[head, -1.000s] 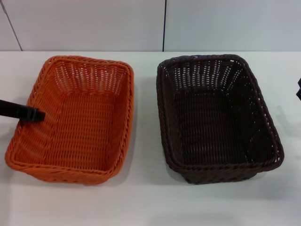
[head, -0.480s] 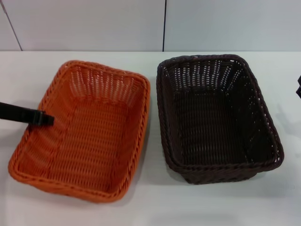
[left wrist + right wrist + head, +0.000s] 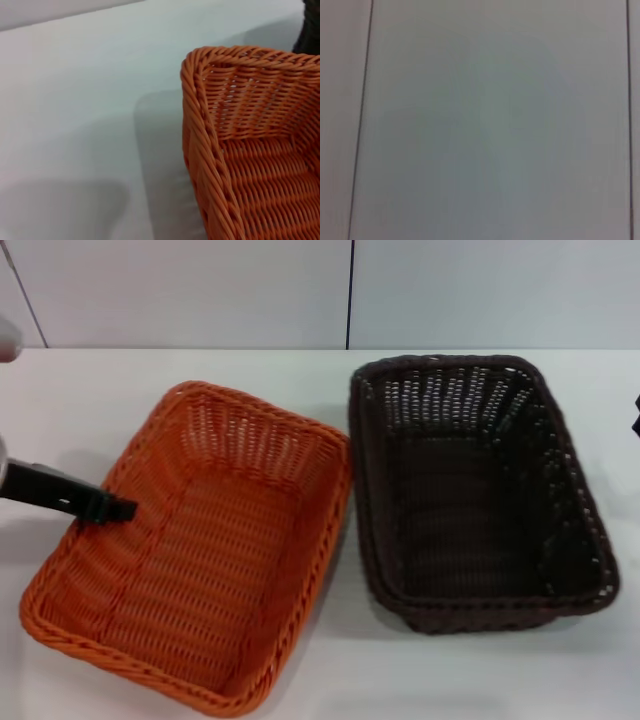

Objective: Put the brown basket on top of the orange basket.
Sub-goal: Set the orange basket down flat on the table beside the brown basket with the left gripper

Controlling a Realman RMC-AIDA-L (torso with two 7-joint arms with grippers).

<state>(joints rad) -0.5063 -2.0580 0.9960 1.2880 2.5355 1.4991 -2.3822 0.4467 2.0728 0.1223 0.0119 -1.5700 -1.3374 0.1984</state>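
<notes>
Clearly, the left gripper point(image 3: 118, 510) was set at the orange basket point(image 3: 200, 560)'s outer rim, whether clenched could not be told. The brown basket point(image 3: 480, 490) lay just beyond that basket's opposite side, long axes roughly parallel.

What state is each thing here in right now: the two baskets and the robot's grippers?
orange basket: empty, turned at an angle, its far right corner against the brown basket.
brown basket: empty, flat on the table, not stacked.
left gripper: at the orange basket's left rim, a finger inside.
right gripper: barely visible at the head view's right edge.

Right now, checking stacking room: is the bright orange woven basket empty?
Empty: the bright orange woven basket shows bare weave; only the left tool reaches over its rim.
</notes>
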